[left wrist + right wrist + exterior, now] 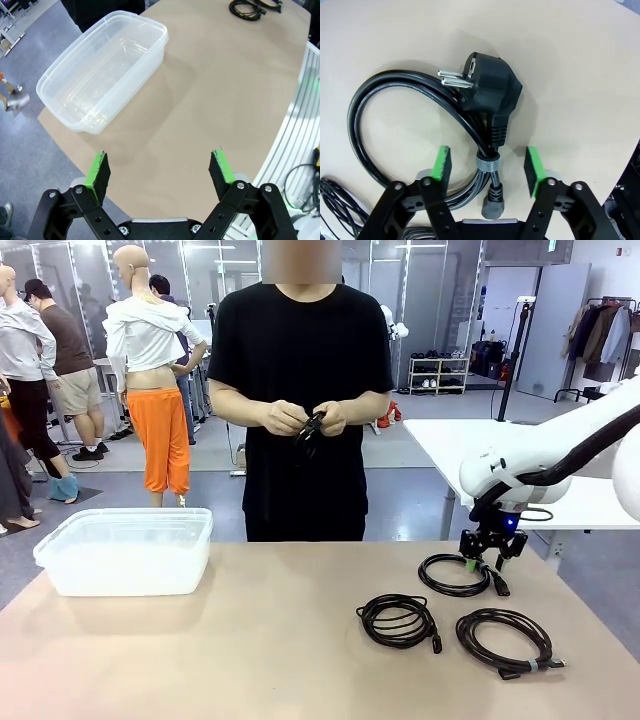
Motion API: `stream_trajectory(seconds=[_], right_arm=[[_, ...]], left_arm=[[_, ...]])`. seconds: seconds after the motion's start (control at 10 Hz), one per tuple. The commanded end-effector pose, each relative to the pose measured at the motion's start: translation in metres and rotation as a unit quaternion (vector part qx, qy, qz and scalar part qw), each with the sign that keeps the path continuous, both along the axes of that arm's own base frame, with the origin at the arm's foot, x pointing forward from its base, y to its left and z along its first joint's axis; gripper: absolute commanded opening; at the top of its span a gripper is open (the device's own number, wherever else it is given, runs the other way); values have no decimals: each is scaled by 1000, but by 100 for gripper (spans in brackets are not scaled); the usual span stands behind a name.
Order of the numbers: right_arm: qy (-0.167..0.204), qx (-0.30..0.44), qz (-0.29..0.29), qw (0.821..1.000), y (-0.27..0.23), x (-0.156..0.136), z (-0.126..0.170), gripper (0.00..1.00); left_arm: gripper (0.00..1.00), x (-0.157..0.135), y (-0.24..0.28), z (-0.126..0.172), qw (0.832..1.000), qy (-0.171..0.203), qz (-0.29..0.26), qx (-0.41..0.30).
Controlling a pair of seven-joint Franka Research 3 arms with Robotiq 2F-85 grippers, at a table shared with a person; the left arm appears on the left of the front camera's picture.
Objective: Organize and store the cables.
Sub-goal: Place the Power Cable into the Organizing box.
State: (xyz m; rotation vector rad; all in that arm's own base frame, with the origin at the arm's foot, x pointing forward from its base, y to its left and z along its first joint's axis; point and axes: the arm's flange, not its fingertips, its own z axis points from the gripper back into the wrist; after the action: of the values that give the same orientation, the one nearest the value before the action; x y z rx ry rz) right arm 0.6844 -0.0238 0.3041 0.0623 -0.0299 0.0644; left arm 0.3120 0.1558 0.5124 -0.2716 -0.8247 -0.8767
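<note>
Tub: we see a clear, open-topped plastic tub on the table's left part.
Table: we see a tan tabletop.
Behind: we see a white table and a shoe rack.

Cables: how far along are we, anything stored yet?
Done: nothing; the clear bin is empty. In hand: the right gripper straddles the far coil at its tie, jaws closing; the person's hands hold another cable. To do: that coil, the middle coil and the near coil lie on the table; left gripper open above it.
</note>
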Motion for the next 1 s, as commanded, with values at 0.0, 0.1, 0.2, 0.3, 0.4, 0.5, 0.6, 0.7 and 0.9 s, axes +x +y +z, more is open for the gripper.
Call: stream_trajectory(seconds=[0.0,0.1,0.2,0.3,0.4,0.5,0.6,0.7,0.9], right_arm=[[13,-7,-13,1000,8,9,-1,0],[14,-10,-12,1000,9,9,-2,0],[12,-8,-15,1000,10,10,0,0],[9,-9,-17,1000,11,10,2,4],[8,-10,-19,1000,11,9,3,0],[7,-11,-23,1000,13,8,8,0],[8,-9,-23,1000,17,3,21,0],[4,-15,-23,1000,24,-4,45,0],[-7,-25,-21,999,41,-21,88,0]], left_arm=[[100,2,1,-1,1000,-8,-6,-4],[100,2,1,-1,1000,-8,-6,-4],[100,2,1,-1,1000,-8,-6,-4],[100,2,1,-1,1000,-8,-6,-4],[100,2,1,-1,1000,-8,-6,-4],[100,2,1,-1,1000,-8,-6,-4],[100,2,1,-1,1000,-8,-6,-4],[100,2,1,-1,1000,-8,-6,-4],[100,2,1,-1,1000,-8,-6,-4]])
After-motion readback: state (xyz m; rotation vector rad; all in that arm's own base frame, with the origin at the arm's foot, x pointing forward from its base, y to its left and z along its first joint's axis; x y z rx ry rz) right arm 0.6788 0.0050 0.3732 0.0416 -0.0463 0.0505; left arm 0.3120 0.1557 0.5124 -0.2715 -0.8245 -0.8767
